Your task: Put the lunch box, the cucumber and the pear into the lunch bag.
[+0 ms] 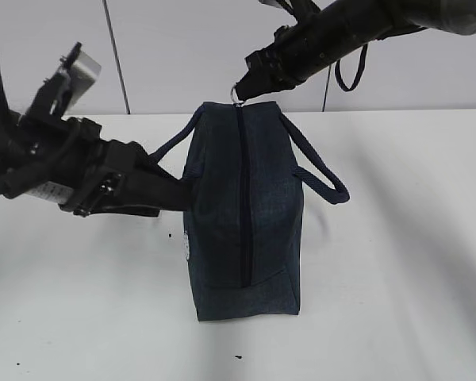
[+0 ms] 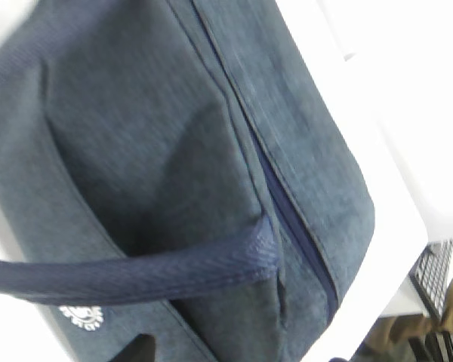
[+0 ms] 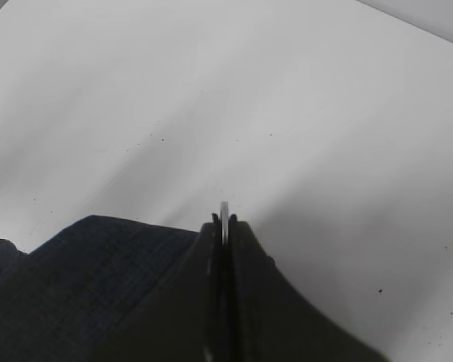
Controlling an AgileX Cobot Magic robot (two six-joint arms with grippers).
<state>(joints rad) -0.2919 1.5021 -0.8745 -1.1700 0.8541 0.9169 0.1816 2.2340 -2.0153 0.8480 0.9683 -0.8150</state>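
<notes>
White tabletop (image 1: 397, 302) spreads under everything, with a pale wall behind it and a few dark specks scattered on the surface. On it stands the lunch bag (image 1: 242, 214), dark navy fabric, upright and boxy, its narrow end toward the exterior camera. Its zipper (image 1: 242, 198) runs along the middle of the bag's top as a closed dark line from the far end to the near end. One loop handle (image 1: 317, 171) droops out to the right of the bag, and the other handle (image 1: 170, 143) comes off the left side. My right gripper (image 1: 239, 93) sits at the top far end of the bag, and my right wrist view shows its two fingers pressed tightly together on the thin silver ring pull (image 3: 224, 215), whose edge pokes up between them. My left gripper (image 1: 178, 190) reaches in from the left and touches the bag's side wall about halfway up, just below the left handle; its fingers are apart, and my left wrist view is filled by navy fabric, the handle strap (image 2: 136, 271) crossing it, and only a dark fingertip (image 2: 140, 351) at the bottom edge. A small white logo (image 2: 81, 315) shows on the bag's side near that strap. Beyond the table edge in that view I can see part of a keyboard (image 2: 438, 279).
</notes>
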